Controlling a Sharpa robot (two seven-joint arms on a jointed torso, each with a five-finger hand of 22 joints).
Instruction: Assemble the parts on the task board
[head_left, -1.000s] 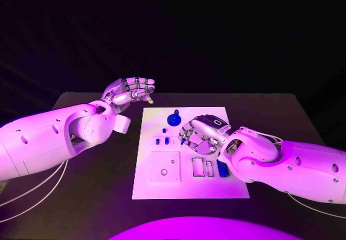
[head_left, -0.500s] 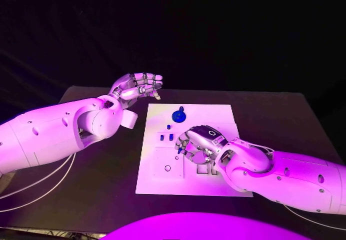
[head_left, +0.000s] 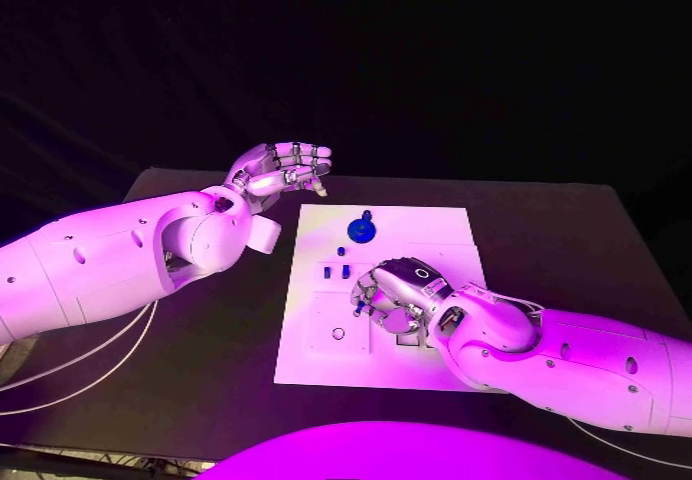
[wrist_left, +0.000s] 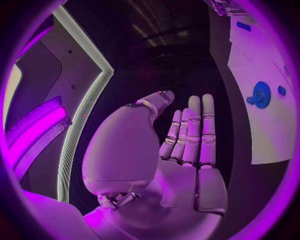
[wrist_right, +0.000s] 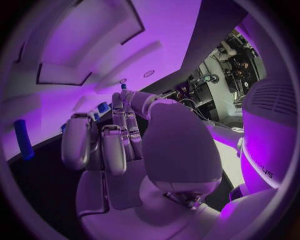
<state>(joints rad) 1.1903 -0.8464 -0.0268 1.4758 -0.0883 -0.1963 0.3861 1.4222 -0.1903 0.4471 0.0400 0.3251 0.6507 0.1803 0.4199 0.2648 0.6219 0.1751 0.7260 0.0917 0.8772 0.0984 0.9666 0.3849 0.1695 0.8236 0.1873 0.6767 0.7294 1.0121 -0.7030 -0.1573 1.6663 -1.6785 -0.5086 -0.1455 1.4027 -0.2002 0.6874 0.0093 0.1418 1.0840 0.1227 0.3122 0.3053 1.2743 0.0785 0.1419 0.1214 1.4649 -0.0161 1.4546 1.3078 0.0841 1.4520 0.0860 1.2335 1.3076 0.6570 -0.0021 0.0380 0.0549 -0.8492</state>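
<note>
The white task board (head_left: 433, 228) lies in the middle of the black table. A round blue part (head_left: 359, 231) sits near its far edge, also seen from the left wrist (wrist_left: 261, 94). Two small blue parts (head_left: 335, 271) stand further in. My right hand (head_left: 397, 296) hovers low over the board's middle, fingers curled downward. In the right wrist view its fingertips (wrist_right: 123, 95) reach close to small blue parts (wrist_right: 103, 107); whether they pinch one is unclear. A blue cylinder (wrist_right: 24, 139) lies on the board beside it. My left hand (head_left: 281, 167) is raised off the board's far left corner, fingers straight (wrist_left: 194, 130), holding nothing.
A square white plate with a hole (head_left: 339, 333) sits on the board's near left part. Rectangular recesses (wrist_right: 62, 75) mark the board surface. Black table (head_left: 562, 230) shows on both sides of the board. My right forearm (head_left: 577, 355) covers the board's near right corner.
My right hand has moved from the board's right side toward its middle and lowered, its arm now covering the blue cylinder. The left hand has stayed raised in about the same place.
</note>
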